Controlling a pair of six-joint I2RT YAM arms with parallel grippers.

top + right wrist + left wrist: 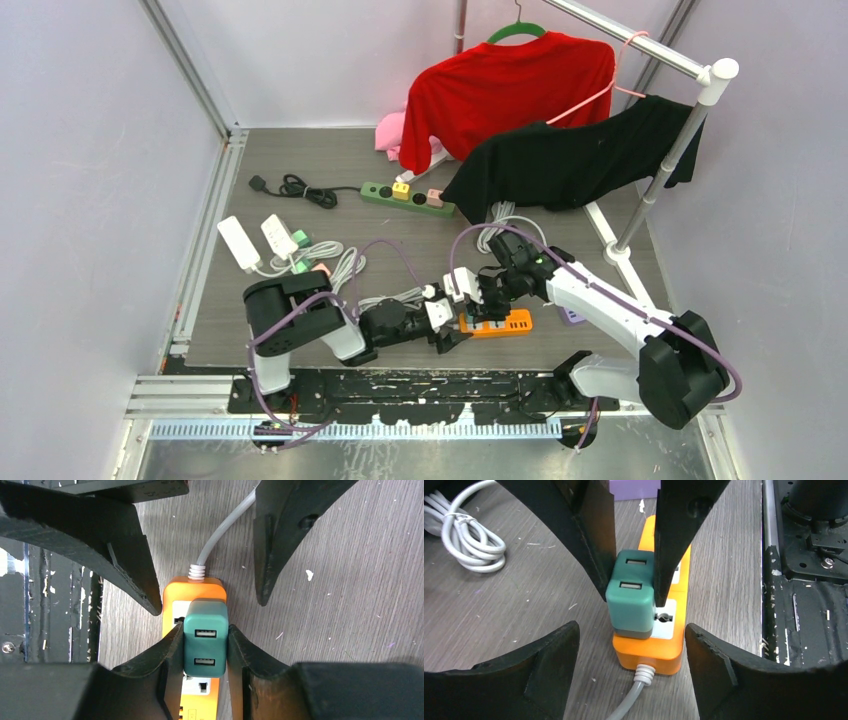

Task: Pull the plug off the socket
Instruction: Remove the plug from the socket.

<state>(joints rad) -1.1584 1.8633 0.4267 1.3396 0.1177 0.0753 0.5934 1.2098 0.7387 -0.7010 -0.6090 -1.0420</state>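
In the top view the left arm [335,335] lies low, reaching rightward, and the right arm [600,300] stretches in from the lower right. The right pincer [205,647] is clamped on the teal USB plug [205,622], a finger on either side. The left pincer [631,630] stands open, its fingers spread wide.

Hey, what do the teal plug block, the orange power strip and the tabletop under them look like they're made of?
Teal square USB plug: probably moulded plastic, matte, judging by its rounded edges and soft, even sheen.
Orange rectangular power strip: also plastic by the look, smoother and slightly glossy, with a white socket panel.
Grey-brown tabletop: streaked wood grain and a matte surface, possibly laminate or vinyl.
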